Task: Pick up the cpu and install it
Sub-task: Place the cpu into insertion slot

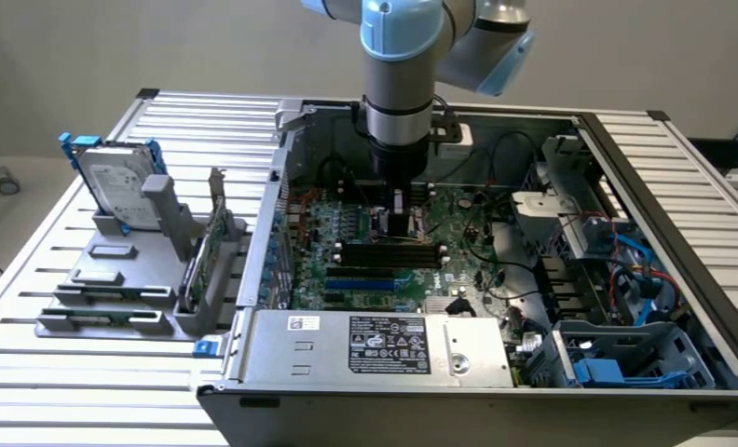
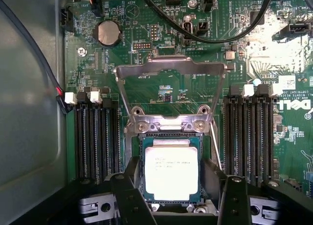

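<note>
The cpu (image 2: 171, 168), a flat square chip with a shiny silver top, lies flat inside the motherboard socket (image 2: 141, 143). The socket's metal load plate (image 2: 171, 68) is swung up and open beyond it. My gripper (image 2: 178, 198) hovers right over the chip. Its black fingers (image 2: 128, 186) stand on either side of the cpu with small gaps, open and holding nothing. In the exterior view the gripper (image 1: 401, 222) reaches down into the open computer case (image 1: 618, 186), low over the green board.
Black memory slots (image 2: 95, 137) flank the socket on both sides. A coin battery (image 2: 108, 33) and black cables (image 2: 215, 36) lie beyond it. Outside the case, a hard drive in a blue frame (image 1: 115, 182) stands on a grey rack at the exterior view's left.
</note>
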### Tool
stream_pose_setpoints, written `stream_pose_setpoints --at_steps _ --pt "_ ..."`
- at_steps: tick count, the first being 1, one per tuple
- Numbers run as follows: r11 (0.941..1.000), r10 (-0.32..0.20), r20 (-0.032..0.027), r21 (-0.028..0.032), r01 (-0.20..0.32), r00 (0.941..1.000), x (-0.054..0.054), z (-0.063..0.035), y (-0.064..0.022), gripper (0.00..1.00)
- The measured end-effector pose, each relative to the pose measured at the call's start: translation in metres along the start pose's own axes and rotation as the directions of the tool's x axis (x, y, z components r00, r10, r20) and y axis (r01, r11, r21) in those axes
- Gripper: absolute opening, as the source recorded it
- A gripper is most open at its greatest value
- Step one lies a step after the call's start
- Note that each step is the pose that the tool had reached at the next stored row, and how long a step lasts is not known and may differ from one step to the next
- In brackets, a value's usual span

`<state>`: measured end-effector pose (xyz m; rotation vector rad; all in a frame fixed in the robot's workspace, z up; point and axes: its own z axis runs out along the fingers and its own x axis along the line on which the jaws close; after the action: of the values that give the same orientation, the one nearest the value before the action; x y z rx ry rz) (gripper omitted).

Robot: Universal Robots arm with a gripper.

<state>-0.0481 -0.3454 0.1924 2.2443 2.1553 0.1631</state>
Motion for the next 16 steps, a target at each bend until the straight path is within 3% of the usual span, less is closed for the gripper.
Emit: stream_pose_setpoints --at_steps 9,13,16 --pt "1.0 0.0 0.0 0.0 0.0 1.0 0.0 -0.0048 0.0004 0.62" --pt "1.0 0.0 -0.0001 0.0 0.0 1.0 0.001 -0.0113 0.001 0.62" --pt "1.0 0.0 -0.0034 0.0001 0.0 1.0 0.001 -0.0185 0.0017 0.62"
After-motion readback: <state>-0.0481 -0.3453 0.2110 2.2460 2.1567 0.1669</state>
